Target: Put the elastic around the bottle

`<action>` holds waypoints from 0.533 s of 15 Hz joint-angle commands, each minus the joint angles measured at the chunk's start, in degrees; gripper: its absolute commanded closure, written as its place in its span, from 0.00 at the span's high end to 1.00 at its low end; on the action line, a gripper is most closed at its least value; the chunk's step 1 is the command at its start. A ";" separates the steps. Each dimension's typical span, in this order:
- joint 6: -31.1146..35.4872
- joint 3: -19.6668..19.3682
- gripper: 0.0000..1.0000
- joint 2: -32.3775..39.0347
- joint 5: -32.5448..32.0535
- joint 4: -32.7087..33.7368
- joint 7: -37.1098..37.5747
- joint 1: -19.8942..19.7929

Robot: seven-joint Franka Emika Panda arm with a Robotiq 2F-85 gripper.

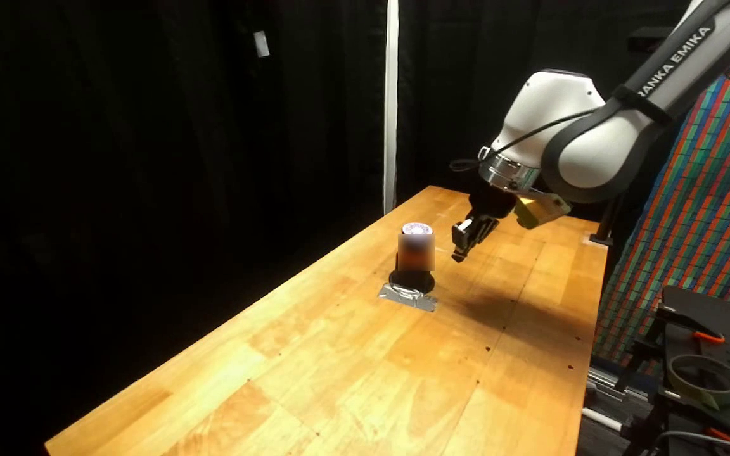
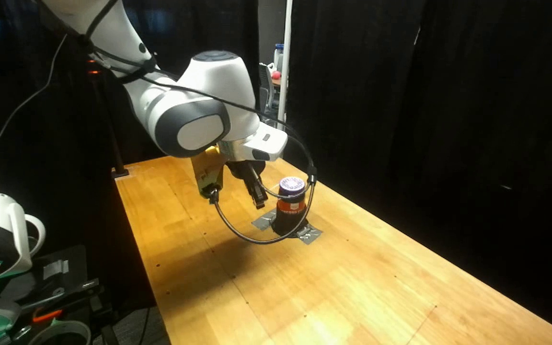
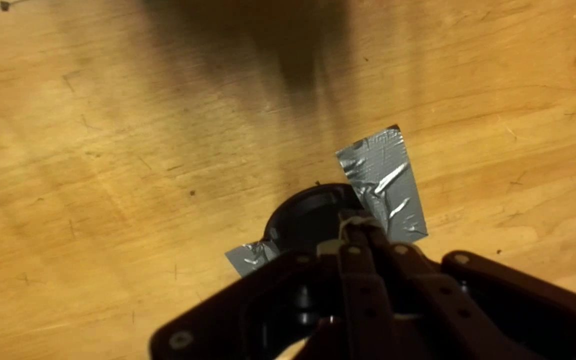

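The bottle point(image 1: 412, 278) stands upright on the wooden table, dark with a purple-white top and an orange-red band; it also shows in an exterior view point(image 2: 288, 221). In the wrist view its dark body point(image 3: 303, 225) is partly hidden behind the fingers. My gripper point(image 1: 459, 244) points down beside the bottle, tips near band height, apart from it in both exterior views point(image 2: 258, 199). In the wrist view the fingers point(image 3: 363, 234) are together. A thin pale elastic point(image 3: 360, 220) lies across the fingertips and seems looped round them; its far side is hidden.
Grey tape point(image 3: 385, 185) holds the bottle's base to the table point(image 1: 365, 373). The arm's cable loop point(image 2: 257, 241) hangs low and crosses in front of the bottle in an exterior view. Black curtains line the table's far side. A side cart point(image 1: 707, 323) holds a tape roll point(image 1: 672, 373).
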 commanded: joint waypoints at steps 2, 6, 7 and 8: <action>17.25 10.59 0.08 -1.17 8.28 -7.25 -6.15 -6.59; 31.87 19.29 0.08 2.88 4.19 -8.44 -1.67 -14.21; 34.88 19.66 0.06 3.82 3.21 -8.79 -1.43 -15.02; 37.57 19.33 0.07 4.60 2.79 -9.13 -1.79 -15.23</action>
